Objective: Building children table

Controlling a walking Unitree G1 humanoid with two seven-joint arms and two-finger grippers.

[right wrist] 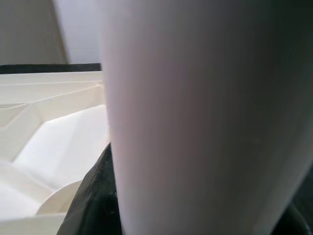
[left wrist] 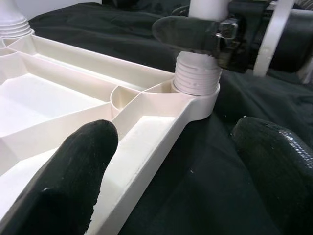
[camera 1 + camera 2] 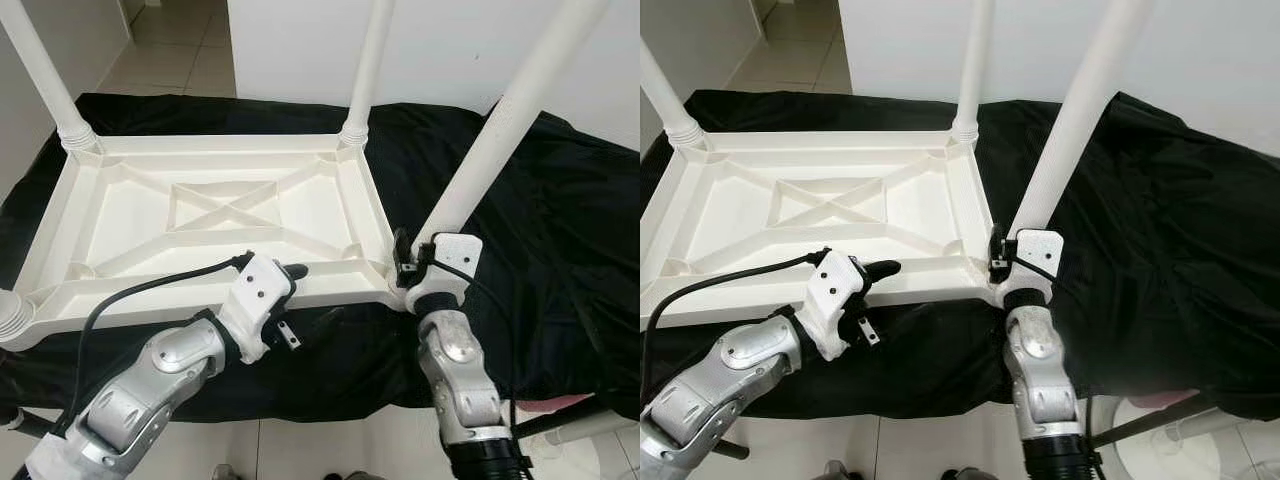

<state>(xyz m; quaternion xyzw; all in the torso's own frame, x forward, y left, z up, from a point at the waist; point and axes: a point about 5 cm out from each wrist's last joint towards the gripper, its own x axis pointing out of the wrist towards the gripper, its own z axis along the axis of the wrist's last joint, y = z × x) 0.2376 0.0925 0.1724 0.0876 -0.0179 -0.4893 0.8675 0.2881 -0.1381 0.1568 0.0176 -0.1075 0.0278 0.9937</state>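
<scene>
Nearest us, both silver forearms reach forward and up from the bottom of the head view. Our left arm angles in from the lower left, elbow bent, black cable looping over it; the left gripper [image 3: 290,283] sits at the near long rim of the table top [image 3: 150,215], fingers spread, one finger [image 2: 73,171] over the inner ribbing and the other [image 2: 279,166] outside over the cloth, so the rim runs between them with nothing pinched. Our right arm stands nearly vertical, wrist up; the right gripper [image 3: 405,262] is clamped around the base of the near right leg [image 3: 490,140], just above its threaded collar at the table corner. In the right wrist view that leg [image 1: 195,112] is pressed right up against the camera. The white plastic table lies upside down on a black cloth [image 3: 540,230], underside ribs and X brace facing up. Near left corner holds a leg stub [image 3: 12,315]. Further back, the far left leg [image 3: 40,70] and far right leg [image 3: 368,65] stand upright in their sockets. Beyond them: white wall [image 3: 300,50] and tiled floor [image 3: 180,50].
</scene>
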